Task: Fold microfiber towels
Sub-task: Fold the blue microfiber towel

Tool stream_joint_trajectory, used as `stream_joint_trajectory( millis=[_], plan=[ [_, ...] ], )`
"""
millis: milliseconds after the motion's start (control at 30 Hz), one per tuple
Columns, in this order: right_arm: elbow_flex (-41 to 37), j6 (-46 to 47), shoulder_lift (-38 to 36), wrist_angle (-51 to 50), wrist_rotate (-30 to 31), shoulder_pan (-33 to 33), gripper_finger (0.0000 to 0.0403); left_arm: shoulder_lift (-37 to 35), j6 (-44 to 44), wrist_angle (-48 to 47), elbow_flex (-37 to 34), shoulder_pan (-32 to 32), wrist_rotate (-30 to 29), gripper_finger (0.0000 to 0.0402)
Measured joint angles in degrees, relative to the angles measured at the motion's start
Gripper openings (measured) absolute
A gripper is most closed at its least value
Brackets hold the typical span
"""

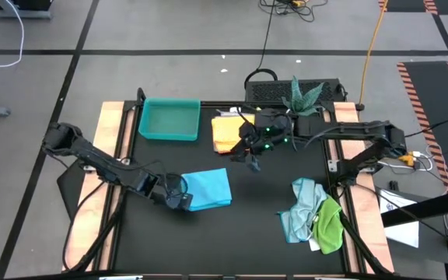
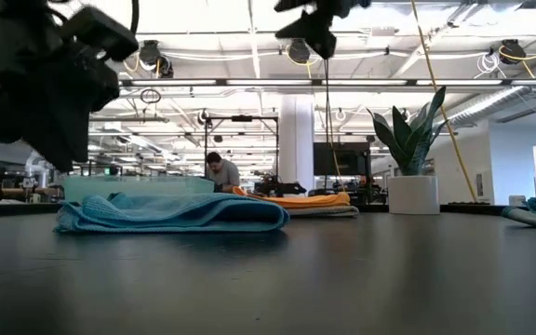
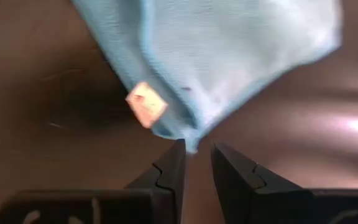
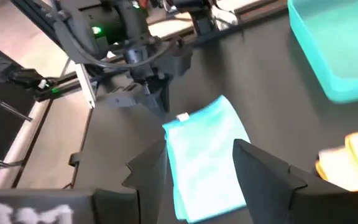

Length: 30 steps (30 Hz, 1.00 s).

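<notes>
- Left claw: you will find it low at the corner of the blue towel. Its fingers stand a narrow gap apart with nothing between them. The tagged corner lies just ahead of the tips, not pinched.
- Right claw: it hangs raised above the table, beyond the blue towel, fingers spread and empty. The towel lies below and ahead of it.
- Step in hand, as judged: the blue towel looks folded. It lies flat as a layered rectangle with one rounded fold edge and the white tag at a corner. Neither claw grips it.
- Next move, as judged: either tidy that corner or place the towel with the finished ones. You need a firm pinch through all layers so the fold does not open.
- Yellow towel: folded, lying just past the right claw, beside the tray.
- Loose pile: pale blue, green and white cloths, crumpled together, well apart to the right claw's side, still unfolded.
</notes>
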Motion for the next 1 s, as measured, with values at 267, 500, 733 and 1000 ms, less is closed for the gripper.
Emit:
stream_joint_trajectory(
  millis=[267,500,733,1000],
  plan=[
    [-4.9,2.75,-0.21,5.04,-0.22,-0.21,0.0176,4.57,0.67,5.05,0.02,2.16,1.21,0.0076],
    [-5.21,3.83,-0.23,6.4,-0.26,-0.21,0.0176,5.43,3.2,5.35,-0.07,4.26,1.19,0.0076],
    [-5.21,3.79,-0.21,6.97,-0.29,-0.21,0.0176,6.03,3.93,5.77,0.02,5.24,4.39,0.0076],
    [-5.21,3.66,-0.21,6.95,-0.31,-0.21,0.0176,6.05,3.48,4.92,0.02,5.22,6.97,0.0076]
  ],
)
